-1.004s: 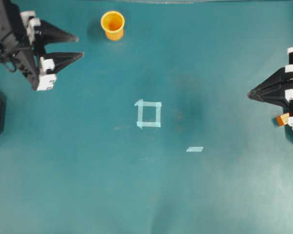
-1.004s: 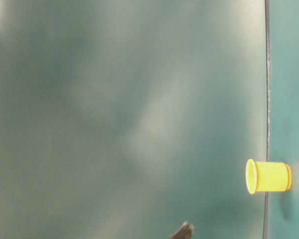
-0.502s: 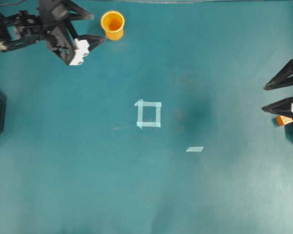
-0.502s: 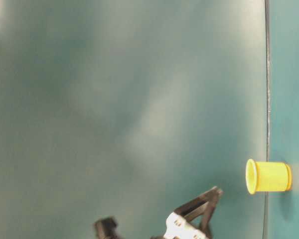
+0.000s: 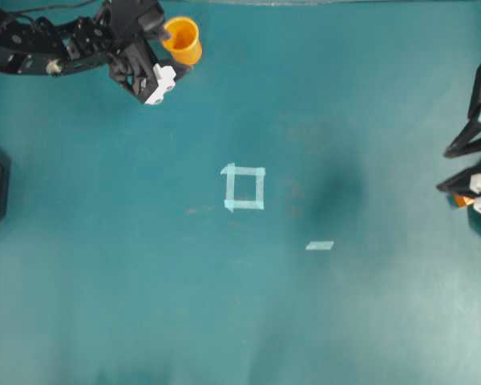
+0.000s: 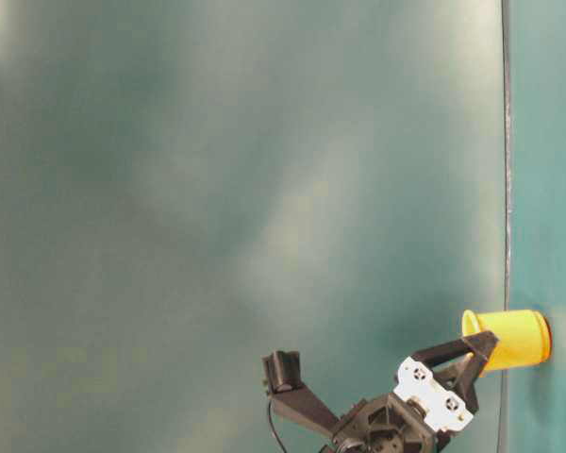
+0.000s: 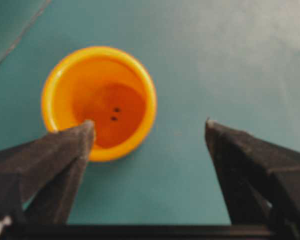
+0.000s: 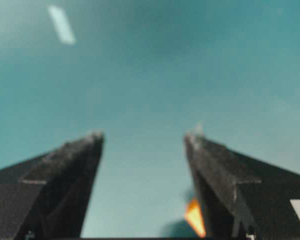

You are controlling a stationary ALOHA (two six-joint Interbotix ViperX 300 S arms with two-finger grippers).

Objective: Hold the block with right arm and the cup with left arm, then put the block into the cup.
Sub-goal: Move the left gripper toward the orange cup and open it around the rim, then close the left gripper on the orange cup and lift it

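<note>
Cup (image 7: 99,102) sits beside the spread left claw (image 7: 150,127).

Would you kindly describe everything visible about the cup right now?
The cup is small, yellow-orange and plastic-looking, with a round rim and a narrower base; two dark specks mark its orange floor. It stands near the table's far edge, leaning slightly in the table-level view. The left end effector is open, one finger overlapping the rim; contact is unclear.

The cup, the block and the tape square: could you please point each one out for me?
cup (image 5: 183,38): overhead view, orange inside.
block (image 5: 462,200): overhead view, its visible orange sliver beside the right gripper.
tape square (image 5: 260,188): overhead view, right strip.
</note>
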